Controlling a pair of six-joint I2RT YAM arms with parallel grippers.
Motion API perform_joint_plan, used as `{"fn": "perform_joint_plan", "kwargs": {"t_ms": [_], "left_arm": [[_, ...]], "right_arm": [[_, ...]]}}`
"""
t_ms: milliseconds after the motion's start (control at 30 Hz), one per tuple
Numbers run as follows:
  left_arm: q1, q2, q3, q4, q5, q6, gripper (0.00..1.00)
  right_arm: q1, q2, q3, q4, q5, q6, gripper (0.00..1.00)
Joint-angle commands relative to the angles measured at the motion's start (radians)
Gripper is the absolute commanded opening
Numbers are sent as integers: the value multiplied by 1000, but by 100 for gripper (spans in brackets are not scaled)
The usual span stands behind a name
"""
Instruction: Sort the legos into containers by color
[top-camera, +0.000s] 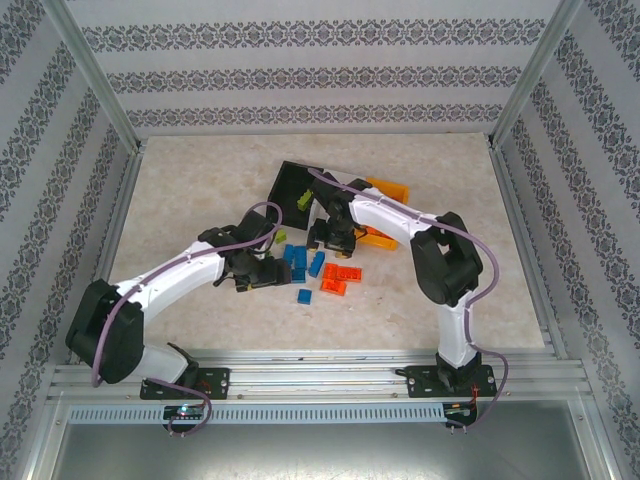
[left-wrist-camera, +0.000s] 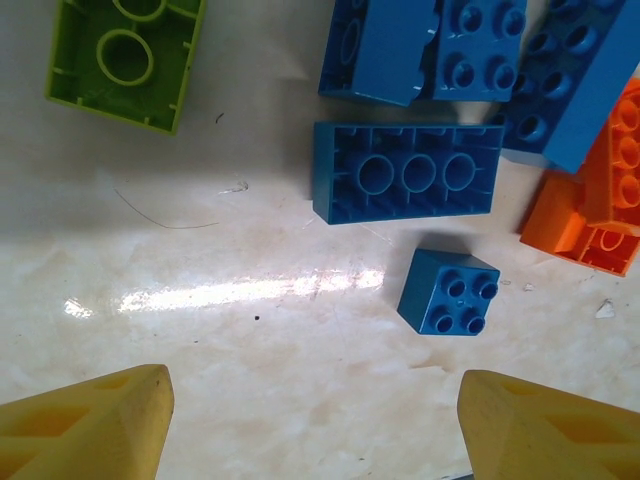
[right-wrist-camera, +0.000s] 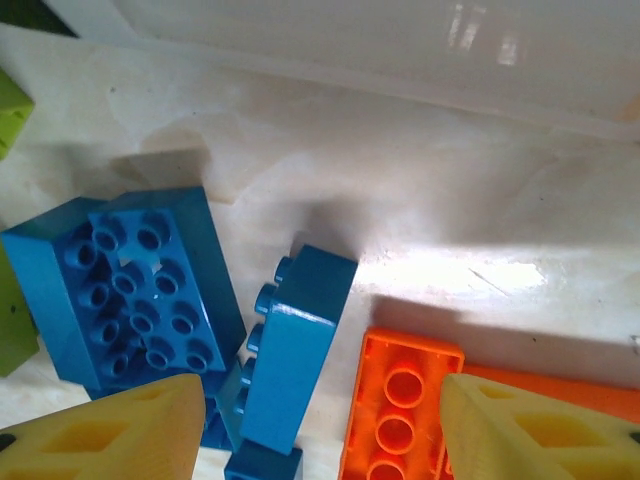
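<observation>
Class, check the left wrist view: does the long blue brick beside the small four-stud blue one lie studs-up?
No, the long blue brick shows its hollow underside, with three round tubes facing the camera.

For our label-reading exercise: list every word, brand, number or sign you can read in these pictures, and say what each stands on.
No text can be read.
The studs on the small blue brick are too blurred to show any legible mark.
The patterned wall bears ornament, not writing.
</observation>
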Motion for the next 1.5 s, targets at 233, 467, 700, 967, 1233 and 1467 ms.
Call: {"fn": "perform_joint_plan", "kwargs": {"t_ms": [233, 467, 700, 967, 1233, 1467], "left_arm": [[30, -54, -17, -33, -40, 1, 76], [53, -55, -20, -43, -31, 19, 76], [71, -23, -7, -28, -15, 31, 76], [82, 19, 38, -20, -16, 41, 76], [103, 36, 82, -44, -15, 63, 76], [122, 34, 103, -70, -15, 78, 76]], "right_arm": [[25, 106, 57, -4, -47, 37, 60], [27, 164, 86, 0, -52, 36, 50], [22, 127, 64, 9, -39, 25, 24], [-4, 4, 54, 9, -10, 15, 16], [-98, -112, 115, -24, 32, -25, 16], [-201, 1, 290, -63, 48, -106, 16]]}}
